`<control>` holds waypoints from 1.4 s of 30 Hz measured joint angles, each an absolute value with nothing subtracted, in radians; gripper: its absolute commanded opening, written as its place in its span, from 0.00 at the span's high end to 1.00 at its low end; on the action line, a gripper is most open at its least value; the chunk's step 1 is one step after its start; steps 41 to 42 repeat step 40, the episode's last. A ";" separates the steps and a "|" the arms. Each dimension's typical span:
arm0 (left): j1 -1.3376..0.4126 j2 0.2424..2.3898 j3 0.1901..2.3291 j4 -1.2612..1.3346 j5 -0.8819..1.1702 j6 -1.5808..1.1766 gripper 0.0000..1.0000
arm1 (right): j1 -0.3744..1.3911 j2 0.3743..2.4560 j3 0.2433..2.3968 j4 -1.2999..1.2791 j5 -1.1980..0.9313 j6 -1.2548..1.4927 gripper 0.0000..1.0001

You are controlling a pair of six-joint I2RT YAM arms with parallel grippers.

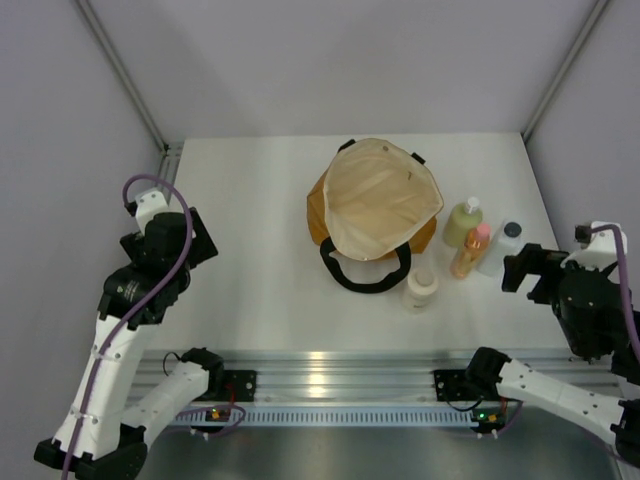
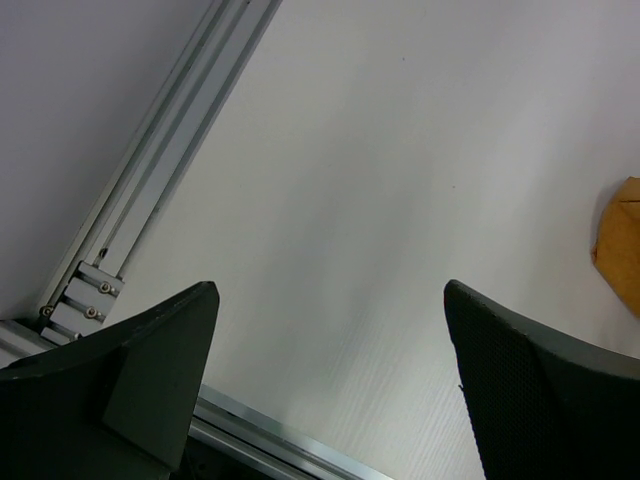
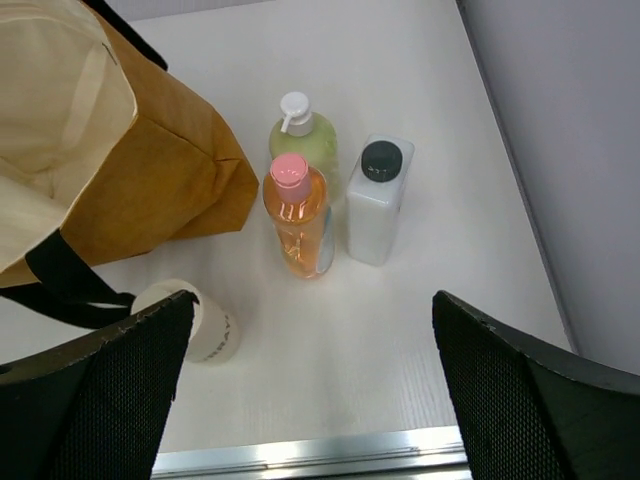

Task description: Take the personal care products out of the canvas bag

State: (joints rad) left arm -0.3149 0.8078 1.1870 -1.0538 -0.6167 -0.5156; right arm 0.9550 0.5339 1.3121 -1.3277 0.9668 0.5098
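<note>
The tan canvas bag [image 1: 375,205] stands open at mid table, its cream lining showing and nothing visible inside; it also shows in the right wrist view [image 3: 120,170]. To its right stand the yellow-green bottle [image 1: 462,221] [image 3: 303,142], the orange bottle with pink cap [image 1: 470,251] [image 3: 297,217] and the white bottle with dark cap [image 1: 503,245] [image 3: 376,200]. The cream jar [image 1: 420,290] [image 3: 200,320] stands in front of the bag. My right gripper [image 1: 520,268] [image 3: 312,350] is open and empty, right of the bottles. My left gripper [image 1: 200,235] [image 2: 330,340] is open and empty at the far left.
The bag's black handle [image 1: 365,275] lies on the table in front of it. An aluminium rail [image 1: 330,375] runs along the near edge. Frame posts [image 1: 120,70] and grey walls stand at both sides. A corner of the bag [image 2: 620,245] shows in the left wrist view.
</note>
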 measured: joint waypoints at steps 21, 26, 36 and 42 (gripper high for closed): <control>-0.315 0.813 1.165 -1.039 -0.591 -0.513 0.02 | 0.955 0.475 1.311 -1.332 0.942 0.525 0.01; -0.315 0.814 1.165 -1.034 -0.591 -0.513 0.02 | 0.955 0.491 1.309 -1.332 0.953 0.523 0.01; -0.315 0.823 1.165 -1.024 -0.591 -0.513 0.02 | 0.955 0.507 1.289 -1.332 0.973 0.520 0.00; -0.315 0.825 1.165 -1.023 -0.591 -0.513 0.02 | 0.955 0.510 1.289 -1.332 0.977 0.521 0.00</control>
